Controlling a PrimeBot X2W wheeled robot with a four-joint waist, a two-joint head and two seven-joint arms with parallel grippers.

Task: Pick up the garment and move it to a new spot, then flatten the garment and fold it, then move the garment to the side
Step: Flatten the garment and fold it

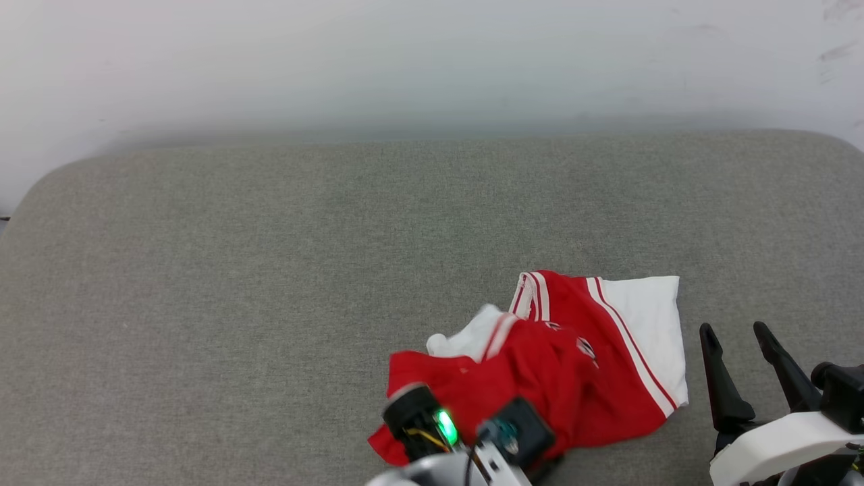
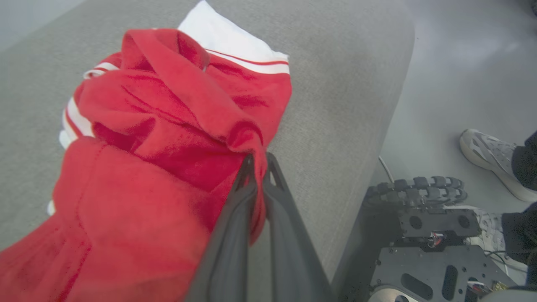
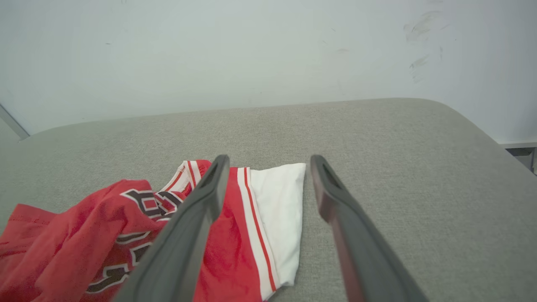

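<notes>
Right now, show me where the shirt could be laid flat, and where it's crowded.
Bare: the grey padded surface left of the garment, out to its rounded edge, and the band between garment and wall. Crowded: the near right, where the left gripper pinches the cloth beside the open right gripper.

Red garment [image 1: 553, 378] — white sleeves, striped trim.

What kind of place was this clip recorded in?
Probably an indoor test room or lab, though that's a guess. The garment lies on a large grey fabric-covered pad with rounded corners against a bare scuffed pale wall; a person's sneaker stands on smooth grey floor beside it.
</notes>
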